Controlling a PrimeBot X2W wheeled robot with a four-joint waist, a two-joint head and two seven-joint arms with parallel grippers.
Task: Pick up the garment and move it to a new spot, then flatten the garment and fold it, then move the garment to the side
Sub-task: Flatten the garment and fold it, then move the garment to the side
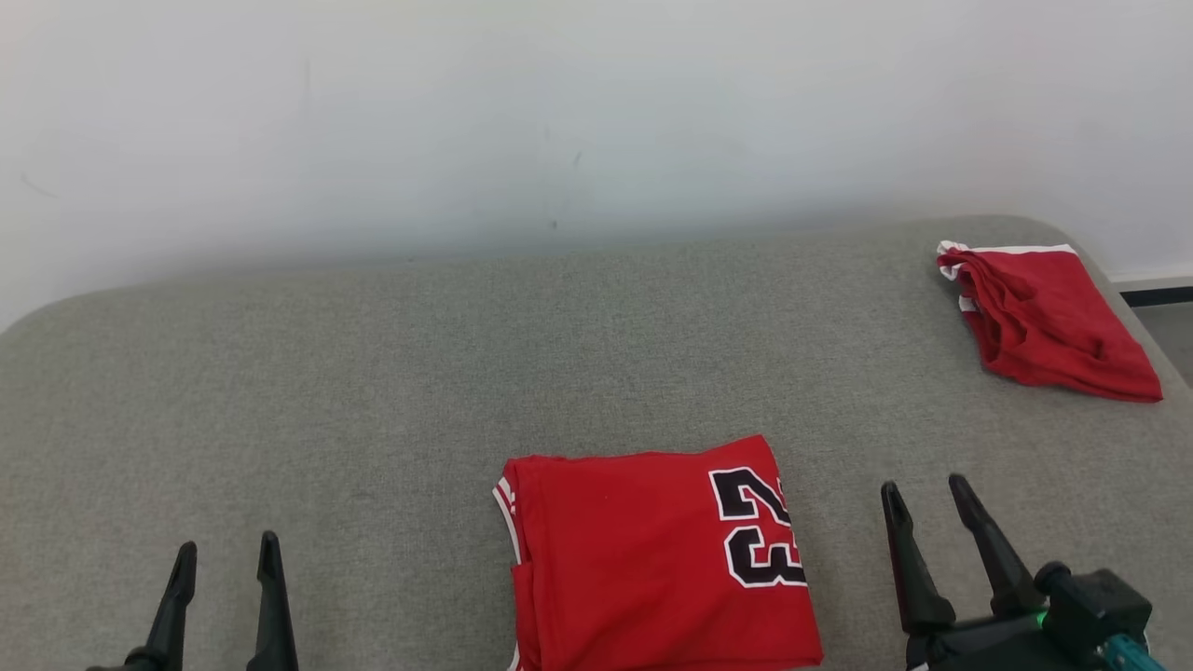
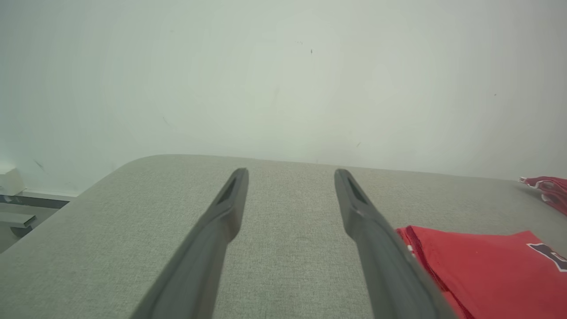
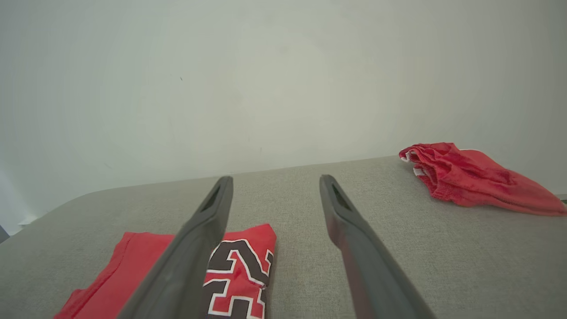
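Red crumpled cloth (image 1: pixel 1049 321) beyond folded jersey (image 1: pixel 652 550)

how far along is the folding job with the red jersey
Done: the red jersey lies folded into a neat rectangle on the grey surface, number facing up. In hand: nothing; the left gripper and right gripper are both open and empty, flanking it. Remaining: the jersey sits front and centre, so moving it to the side looks not yet done.
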